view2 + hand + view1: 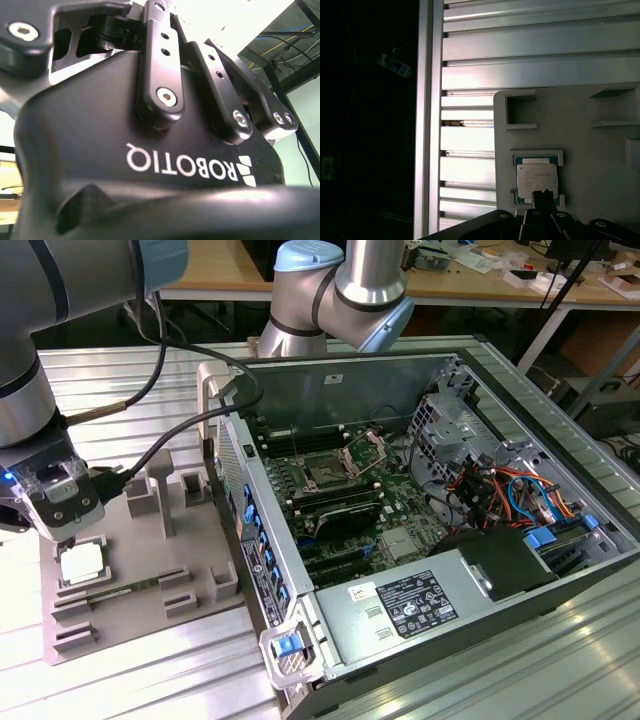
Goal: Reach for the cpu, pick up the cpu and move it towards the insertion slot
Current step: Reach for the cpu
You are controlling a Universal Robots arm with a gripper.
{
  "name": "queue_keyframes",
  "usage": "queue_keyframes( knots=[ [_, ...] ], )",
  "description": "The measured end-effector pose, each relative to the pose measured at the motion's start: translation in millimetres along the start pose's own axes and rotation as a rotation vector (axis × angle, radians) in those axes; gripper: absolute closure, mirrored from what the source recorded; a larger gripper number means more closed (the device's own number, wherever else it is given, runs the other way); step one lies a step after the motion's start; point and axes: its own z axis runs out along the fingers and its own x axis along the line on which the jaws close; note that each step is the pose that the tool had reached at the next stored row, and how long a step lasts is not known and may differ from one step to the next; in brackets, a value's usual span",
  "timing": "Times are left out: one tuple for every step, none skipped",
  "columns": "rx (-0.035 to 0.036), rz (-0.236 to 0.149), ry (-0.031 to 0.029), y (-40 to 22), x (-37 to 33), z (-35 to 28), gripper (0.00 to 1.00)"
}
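Jaws hover just above cpu on grey holder; they are shut, empty.

The cpu was a small square chip with a pale silvery top. It lay flat at the lower left of the exterior view, in a recess of a grey holder plate; the first wrist view showed it too. The insertion slot, a dark square socket, sat near the frame's centre, well apart from the cpu (its shiny metal frame seemingly swung up).
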Motion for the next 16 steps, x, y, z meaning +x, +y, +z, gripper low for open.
queue_keyframes(
  knots=[
    [0.0000, 0.000, 0.0000, 0.0, 0.0, 0.1, 0.89],
    [0.0000, 0.000, 0.0000, 0.0, 0.0, 0.3, 0.89],
    [0.0000, 0.000, 0.0000, 0.0, 0.0, 0.5, 0.89],
    [0.0000, 0.000, 0.0000, 0.0, 0.0, 0.8, 0.89],
    [0.0000, 0.000, 0.0000, 0.0, 0.0, 1.0, 0.89],
    [0.0000, 0.000, 0.0000, 0.0, 0.0, 1.1, 0.89],
    [0.0000, 0.000, 0.0000, -0.1, 0.0, 1.3, 0.89],
    [0.0000, 0.000, 0.0000, 0.0, 0.0, 1.4, 0.89],
    [0.0000, 0.000, 0.0000, -0.1, 0.0, 1.7, 0.89],
    [0.0000, 0.000, 0.0000, -0.1, 0.0, 1.8, 0.89],
    [0.0000, 0.000, 0.0000, -0.1, 0.0, 2.1, 0.89],
    [0.0000, 0.000, -0.0001, -0.1, 0.0, 2.3, 0.89],
    [0.0000, 0.000, 0.0000, -0.1, 0.0, 2.4, 0.89],
    [0.0000, 0.000, 0.0000, -0.1, 0.0, 2.6, 0.89],
    [0.0000, 0.000, 0.0000, -0.1, 0.0, 2.8, 0.89],
    [0.0000, 0.000, 0.0000, -0.1, 0.0, 3.1, 0.89]
  ],
)
